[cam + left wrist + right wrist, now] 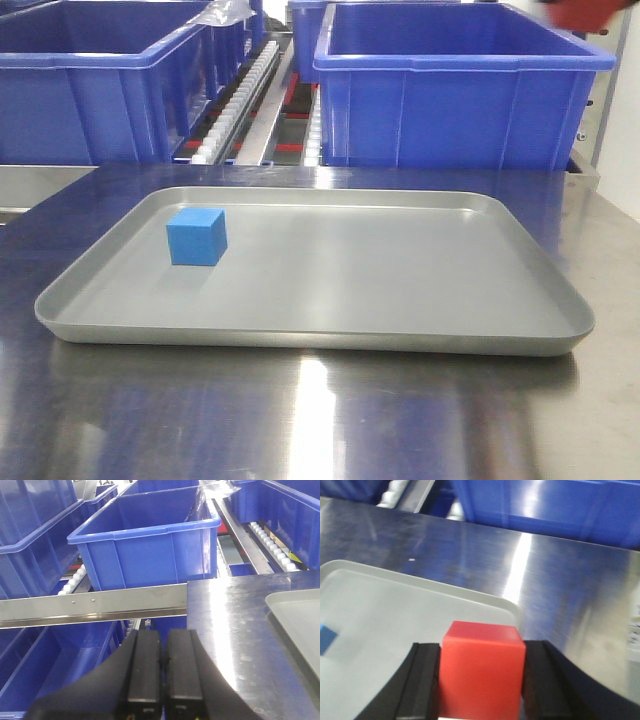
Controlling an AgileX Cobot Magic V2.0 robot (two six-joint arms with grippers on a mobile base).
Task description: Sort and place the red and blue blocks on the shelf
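Red block (482,672) sits clamped between the two black fingers (422,685) of the right gripper (482,700), jaws narrowed onto its sides. It is held above the near corner of the grey tray (395,605), not touching it. Matte, solid red cube, edges slightly rounded, top face lit.

Blue block (197,237) is well apart from both grippers. It rests flat on the tray floor in the left part of the tray (300,340), upright. Bright blue, matte, far smaller than the tray.

Left gripper (164,672) has its jaws slightly apart with nothing between them. It hangs by the tabletop (235,610) edge, near the shelf's front rail (95,602).

Only the right wrist view shows the red block clearly; there the blue block (326,639) is just a sliver at the left edge. The front view shows the whole tray on the steel tabletop, with blue bins (460,85) and white rollers (240,95) behind, plus a red blur (590,12) in the top right corner, too blurred to identify. Only the left wrist view shows the rail with its two screws.
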